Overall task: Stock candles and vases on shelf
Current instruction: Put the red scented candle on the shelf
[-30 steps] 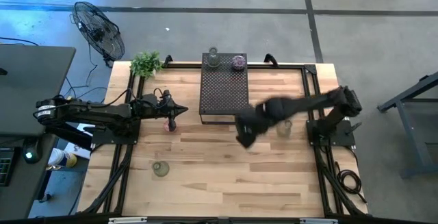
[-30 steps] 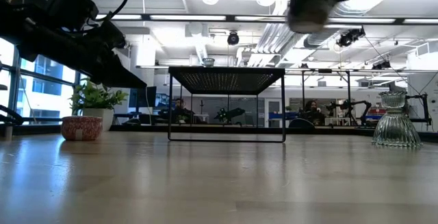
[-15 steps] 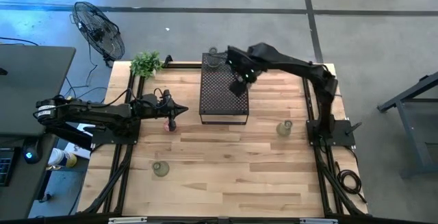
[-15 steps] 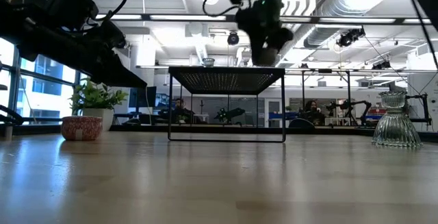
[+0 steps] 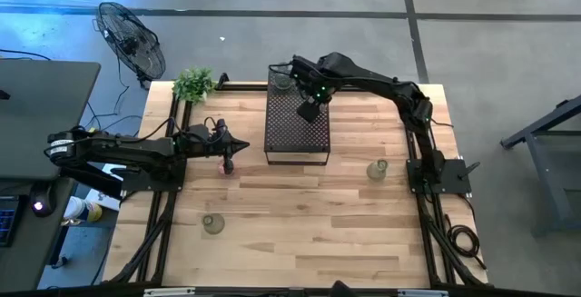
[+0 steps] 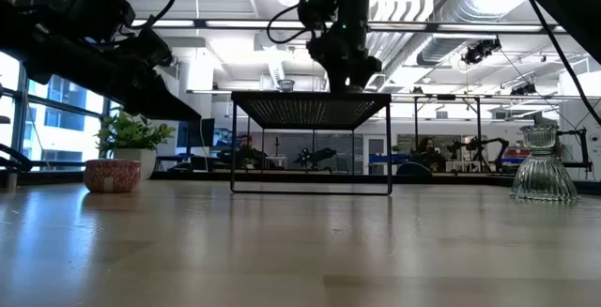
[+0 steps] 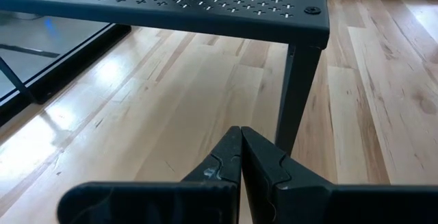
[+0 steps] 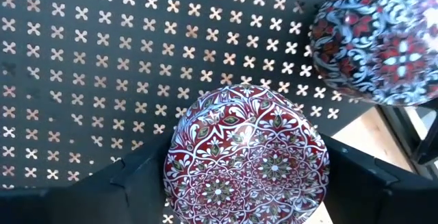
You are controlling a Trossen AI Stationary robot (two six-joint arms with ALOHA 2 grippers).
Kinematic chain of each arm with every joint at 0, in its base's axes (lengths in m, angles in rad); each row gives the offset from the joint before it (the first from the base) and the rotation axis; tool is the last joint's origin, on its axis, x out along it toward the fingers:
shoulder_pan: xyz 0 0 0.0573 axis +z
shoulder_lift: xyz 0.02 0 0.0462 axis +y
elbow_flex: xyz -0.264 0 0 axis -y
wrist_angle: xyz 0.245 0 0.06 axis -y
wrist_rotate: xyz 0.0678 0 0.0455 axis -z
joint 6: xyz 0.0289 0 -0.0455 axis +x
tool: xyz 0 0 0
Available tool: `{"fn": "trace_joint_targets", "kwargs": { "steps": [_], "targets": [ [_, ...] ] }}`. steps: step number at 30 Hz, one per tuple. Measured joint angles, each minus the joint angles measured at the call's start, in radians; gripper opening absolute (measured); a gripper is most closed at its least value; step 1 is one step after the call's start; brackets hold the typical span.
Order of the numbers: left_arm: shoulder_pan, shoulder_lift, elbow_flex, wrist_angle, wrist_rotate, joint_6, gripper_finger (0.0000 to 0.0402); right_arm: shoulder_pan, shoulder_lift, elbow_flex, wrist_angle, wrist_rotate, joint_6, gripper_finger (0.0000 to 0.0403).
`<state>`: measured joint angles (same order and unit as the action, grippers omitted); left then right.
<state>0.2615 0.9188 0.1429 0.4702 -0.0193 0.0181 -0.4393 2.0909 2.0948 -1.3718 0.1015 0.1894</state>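
My right gripper is over the far part of the black perforated shelf, opening around a candle with a red-and-white patterned top. A second candle stands on the shelf beside it. A clear vase stands on the shelf's far left corner. The third candle sits on the table, left of the shelf, by my left gripper, which is shut and empty. Two more vases stand on the table. My right gripper has the candle's round side between its two fingers, one on each side. The fingers come from above, pointing down. The candle is upright, top up, at the shelf's top; whether it rests on the mesh, I cannot tell.
A leafy potted plant stands at the table's far left corner. In the low view the shelf stands on thin legs with open room beneath it. Bare wood lies along the table's near side.
My right gripper, carrying the candle, has swung from the table near the shelf's near right corner toward the far edge. It has come over the shelf's far part, then lowered close to the mesh top. My left arm has kept still.
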Motion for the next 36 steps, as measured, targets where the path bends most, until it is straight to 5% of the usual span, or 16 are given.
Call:
{"fn": "trace_joint_targets", "kwargs": {
  "steps": [36],
  "targets": [
    [0.000,0.000,0.000,-0.002,0.001,0.000,0.0001,-0.014,0.002,-0.017,0.049,-0.009,-0.100,0.0296]
  ]
}}
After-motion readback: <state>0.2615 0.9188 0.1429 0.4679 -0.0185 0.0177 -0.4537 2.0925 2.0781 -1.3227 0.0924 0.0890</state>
